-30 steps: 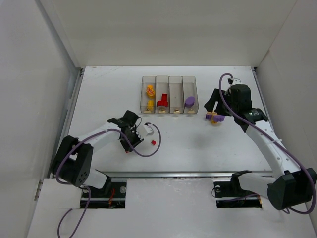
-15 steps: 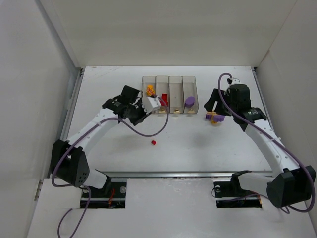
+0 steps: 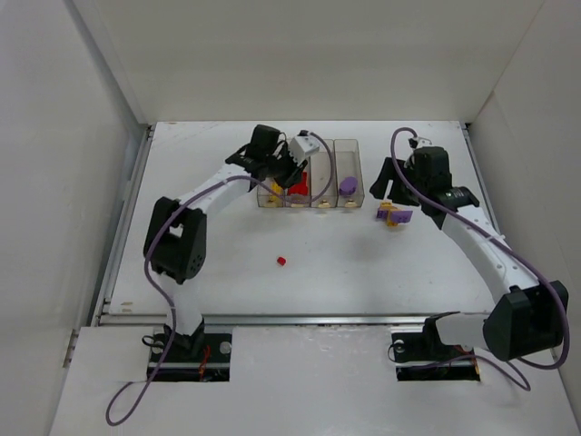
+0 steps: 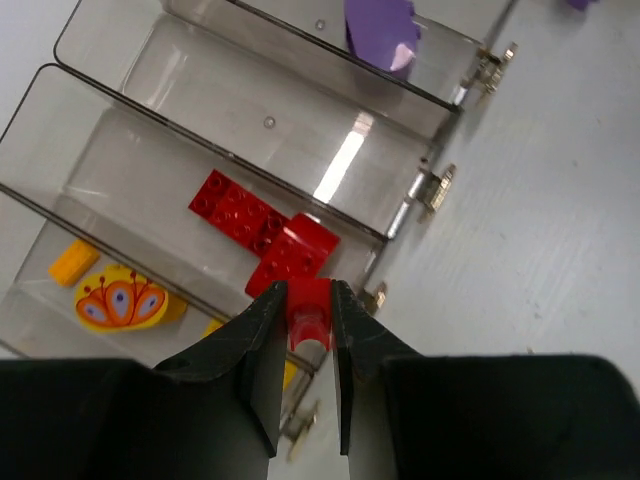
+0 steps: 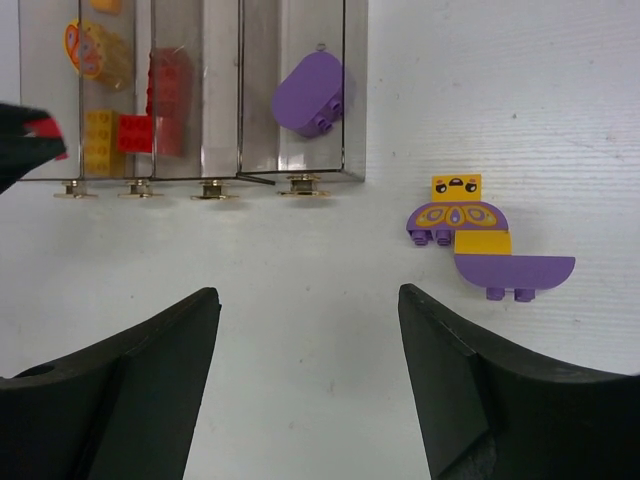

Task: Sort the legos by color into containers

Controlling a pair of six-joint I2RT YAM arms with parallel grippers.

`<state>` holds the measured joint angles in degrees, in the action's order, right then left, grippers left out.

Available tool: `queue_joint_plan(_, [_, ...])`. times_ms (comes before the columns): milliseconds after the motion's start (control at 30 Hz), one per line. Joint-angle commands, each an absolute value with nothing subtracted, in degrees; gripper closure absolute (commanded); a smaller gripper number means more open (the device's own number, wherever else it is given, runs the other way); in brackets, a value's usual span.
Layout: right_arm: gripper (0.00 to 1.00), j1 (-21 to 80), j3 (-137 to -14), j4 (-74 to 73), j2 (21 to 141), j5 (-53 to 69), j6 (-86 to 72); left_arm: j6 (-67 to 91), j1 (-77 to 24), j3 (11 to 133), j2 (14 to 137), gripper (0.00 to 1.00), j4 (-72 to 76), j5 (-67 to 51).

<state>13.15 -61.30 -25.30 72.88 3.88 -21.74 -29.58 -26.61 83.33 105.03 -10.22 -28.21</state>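
Confirming left gripper (image 4: pixel 307 293) has swung from table's front left to clear plastic four-bin container row (image 3: pixel 322 143), jaws clenched on small red lego brick (image 4: pixel 308 320). I judge release over red bin next. Right gripper (image 5: pixel 307 295) unmoved, jaws apart, beside purple-yellow lego cluster (image 5: pixel 480 240).

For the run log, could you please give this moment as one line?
left gripper: shut on red lego above containers | right gripper: open, near purple-yellow cluster | loose red piece on table
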Motion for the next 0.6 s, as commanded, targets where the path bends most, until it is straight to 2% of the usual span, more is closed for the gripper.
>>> queue_joint_plan(0, [0.22,12.92,-64.07,-22.41,73.92,3.43,-20.39,-21.63,-25.84,89.9,110.11,1.0,-0.8,-29.19])
queue_joint_plan(200, [0.22,12.92,-64.6,-23.46,74.97,3.43,-20.39,-20.13,-25.31,99.84,119.88,0.98,0.26,-27.16])
queue_joint_plan(233, [0.22,12.92,-65.12,-23.47,74.97,3.43,-20.39,-19.43,-25.31,100.54,120.49,0.94,0.26,-27.16])
queue_joint_plan(267, [0.22,12.92,-65.13,-23.47,75.49,3.43,-20.39,-19.42,-25.31,101.85,121.63,0.83,0.26,-27.16])
queue_joint_plan(433, [0.22,12.92,-65.65,-24.52,75.5,2.9,-20.91,-17.58,-25.31,101.96,121.39,0.46,-1.85,-25.14])
queue_joint_plan(533, [0.22,12.92,-65.65,-24.52,75.5,2.9,-20.92,-17.58,-25.31,98.36,118.92,0.39,-0.71,-24.52])
queue_joint_plan(567, [0.22,12.92,-65.65,-24.52,75.5,2.9,-20.92,-18.1,-25.31,97.48,118.31,0.34,-0.7,-24.0])
